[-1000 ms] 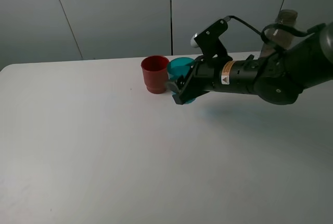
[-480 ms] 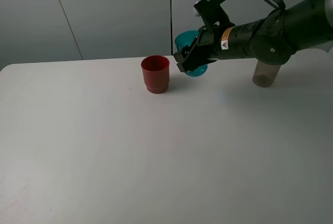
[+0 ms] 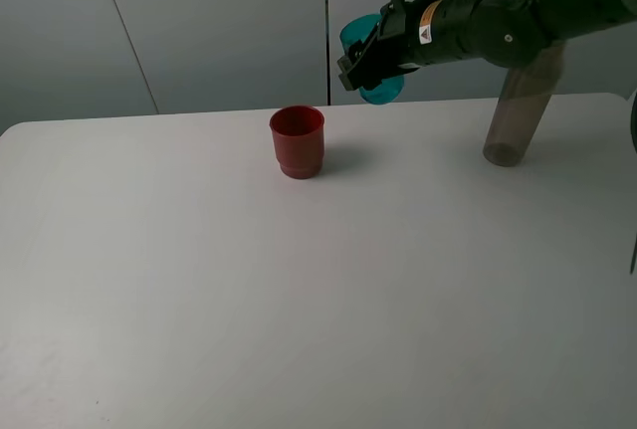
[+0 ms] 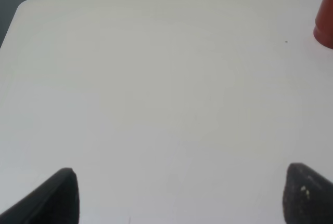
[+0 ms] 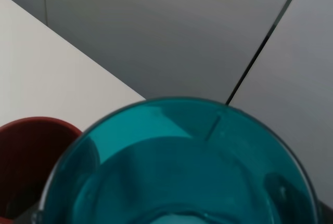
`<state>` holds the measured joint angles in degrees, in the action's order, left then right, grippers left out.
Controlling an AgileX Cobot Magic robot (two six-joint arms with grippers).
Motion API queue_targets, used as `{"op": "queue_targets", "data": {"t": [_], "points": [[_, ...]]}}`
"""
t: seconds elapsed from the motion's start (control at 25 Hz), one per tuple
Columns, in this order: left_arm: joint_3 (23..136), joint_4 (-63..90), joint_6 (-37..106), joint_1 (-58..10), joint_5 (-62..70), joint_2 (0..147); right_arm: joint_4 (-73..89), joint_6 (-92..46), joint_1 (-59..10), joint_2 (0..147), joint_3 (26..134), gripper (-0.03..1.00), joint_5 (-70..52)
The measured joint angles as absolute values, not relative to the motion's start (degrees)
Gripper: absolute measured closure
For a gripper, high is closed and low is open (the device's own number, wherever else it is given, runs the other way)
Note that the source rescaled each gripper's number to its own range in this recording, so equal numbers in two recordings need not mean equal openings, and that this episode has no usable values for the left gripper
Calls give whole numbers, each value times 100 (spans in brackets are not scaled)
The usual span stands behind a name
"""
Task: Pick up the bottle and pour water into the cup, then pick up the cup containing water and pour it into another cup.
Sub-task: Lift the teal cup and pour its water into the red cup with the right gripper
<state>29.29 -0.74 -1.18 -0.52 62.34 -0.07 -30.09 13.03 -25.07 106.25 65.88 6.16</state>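
Pinching teal tumbler (image 3: 381, 91) in right gripper (image 3: 364, 63), high at upper centre of frame. Down-left of it, well apart: upright red cup (image 3: 297, 140).

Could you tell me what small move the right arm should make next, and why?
Probably carry the teal cup sideways over the red cup before tipping: the right gripper holds it raised, but beside the red cup's mouth, not above it.

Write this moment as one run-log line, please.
right claw: shut on teal cup, held in air | red cup: upright on table | bottle: standing on table | left claw: open, empty
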Motion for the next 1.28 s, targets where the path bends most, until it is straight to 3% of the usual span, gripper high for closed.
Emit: {"op": "queue_targets", "data": {"t": [1.28], "points": [[2929,-74,-118,-52,6234,-7,-3156,1281,-2507,11806,7894,85,224]]}}
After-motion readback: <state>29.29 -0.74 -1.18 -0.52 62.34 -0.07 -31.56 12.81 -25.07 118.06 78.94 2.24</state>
